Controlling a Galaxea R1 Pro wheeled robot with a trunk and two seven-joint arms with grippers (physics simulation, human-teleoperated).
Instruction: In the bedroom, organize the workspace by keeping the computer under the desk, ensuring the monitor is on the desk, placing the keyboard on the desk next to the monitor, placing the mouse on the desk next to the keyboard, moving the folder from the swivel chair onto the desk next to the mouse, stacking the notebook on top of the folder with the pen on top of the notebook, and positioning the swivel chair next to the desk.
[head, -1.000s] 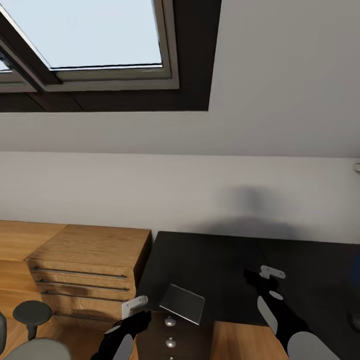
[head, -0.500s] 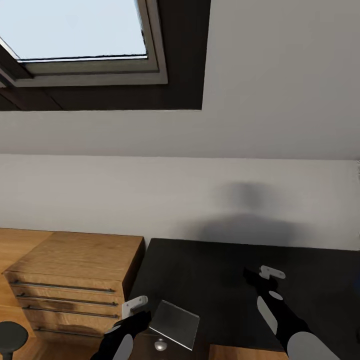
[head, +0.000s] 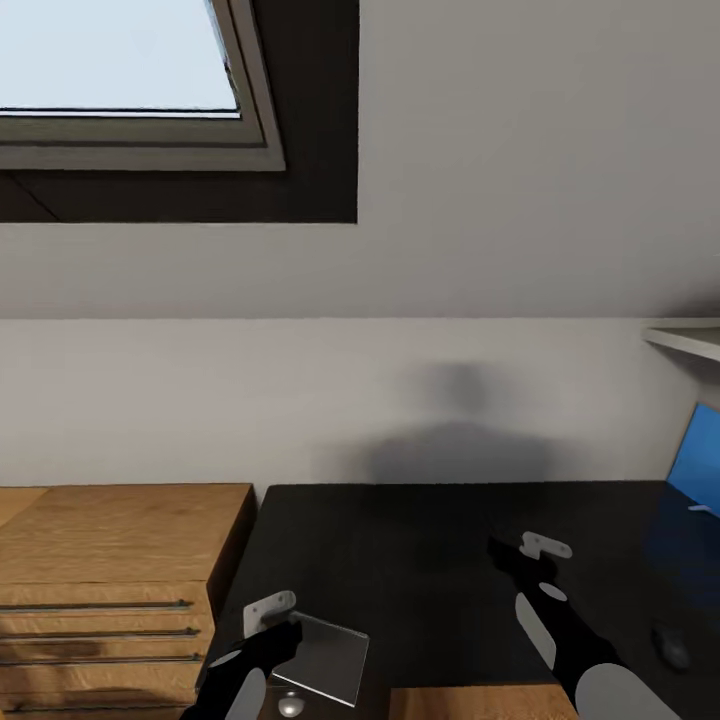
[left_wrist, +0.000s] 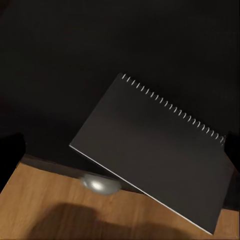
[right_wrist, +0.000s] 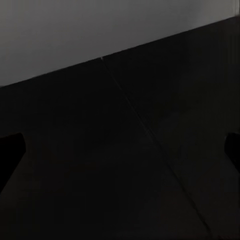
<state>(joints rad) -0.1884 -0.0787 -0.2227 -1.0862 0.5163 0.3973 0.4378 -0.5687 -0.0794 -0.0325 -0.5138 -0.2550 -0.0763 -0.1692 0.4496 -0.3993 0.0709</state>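
Note:
The notebook (head: 330, 657), a dark spiral-bound pad (left_wrist: 150, 155), lies at the near left corner of the black desk (head: 430, 540) and hangs over the front edge above a silver drawer knob (left_wrist: 101, 184). My left gripper (head: 272, 620) hovers just left of it, jaws spread wide and holding nothing (left_wrist: 120, 145). Over the middle of the desk, my right gripper (head: 530, 555) is open and empty above the bare black top (right_wrist: 120, 150). The mouse (head: 672, 646) sits on the desk at the far right. The monitor, keyboard, folder, pen and swivel chair are out of view.
A low light-wood cabinet (head: 110, 560) with drawers stands against the desk's left side. A blue panel (head: 698, 458) rises at the desk's right end, under a white shelf (head: 688, 340). A sloped grey wall with a skylight (head: 120, 80) lies behind.
The camera has swung right: cabinet, desk and notebook slid left and down in the picture, and the blue panel, shelf and mouse came into view. Both arms keep their pose.

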